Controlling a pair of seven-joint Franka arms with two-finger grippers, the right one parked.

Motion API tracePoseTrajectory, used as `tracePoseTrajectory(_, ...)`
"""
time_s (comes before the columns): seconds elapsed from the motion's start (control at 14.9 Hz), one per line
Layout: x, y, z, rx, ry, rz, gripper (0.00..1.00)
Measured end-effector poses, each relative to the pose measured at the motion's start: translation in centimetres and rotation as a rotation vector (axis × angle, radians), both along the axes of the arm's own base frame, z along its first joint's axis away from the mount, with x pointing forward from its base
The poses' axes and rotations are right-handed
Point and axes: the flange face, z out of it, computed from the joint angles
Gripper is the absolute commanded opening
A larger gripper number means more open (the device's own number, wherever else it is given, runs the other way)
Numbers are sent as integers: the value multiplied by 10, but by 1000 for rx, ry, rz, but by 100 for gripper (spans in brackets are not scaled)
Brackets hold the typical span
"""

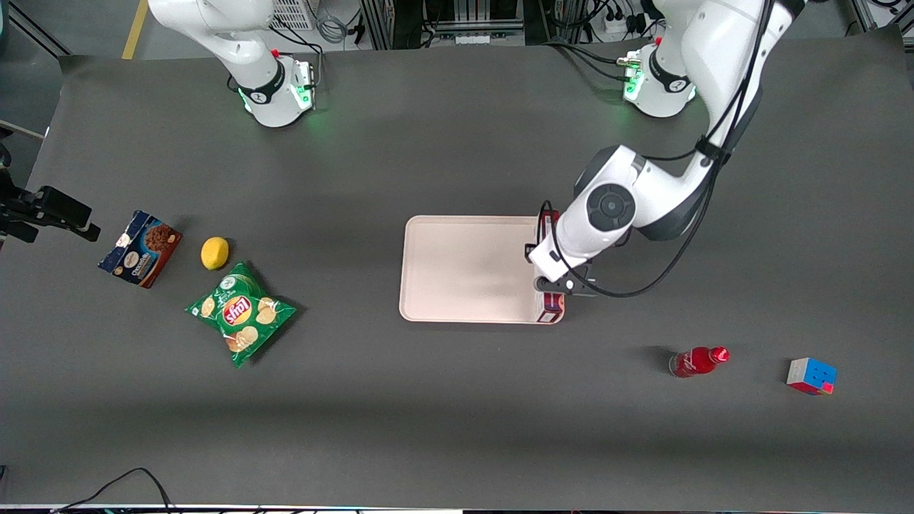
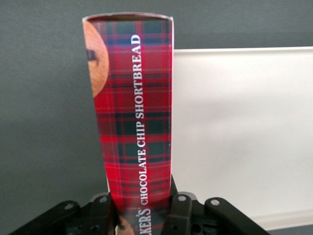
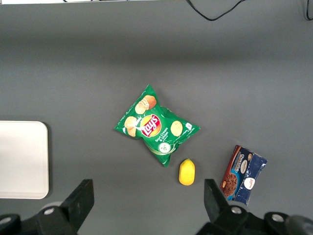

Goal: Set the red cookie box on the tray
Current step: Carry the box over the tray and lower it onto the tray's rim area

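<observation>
Fingers (image 2: 180, 215) of the left arm's black two-finger gripper (image 2: 142, 215) are clamped on the long, slim dark-red tartan cardboard cookie box (image 2: 134, 112), holding it around its middle. We find the box over the edge of the large flat pale pink plastic tray (image 1: 464, 268) toward the working arm's end, its length along that rim and only partly over the tray. We judge the step well done if the box is carried further over the tray's bare floor, lowered flat, then released. White lettering reads "CHOCOLATE CHIP SHORTBREAD"; a cookie picture marks one end.
</observation>
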Motion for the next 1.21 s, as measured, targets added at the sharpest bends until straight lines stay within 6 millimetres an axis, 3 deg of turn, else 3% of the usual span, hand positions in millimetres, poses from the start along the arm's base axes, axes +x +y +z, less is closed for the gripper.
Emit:
tracePoseTrajectory(0.2,3,0,-15,2,23,19,22)
tracePoseTrajectory(0.87,-4,-1,-25,30,66,73,27)
tracePoseTrajectory(1.01,-5,-1,-31,33,77,77,35)
tracePoseTrajectory(1.21,-7,-3,-38,35,88,81,72)
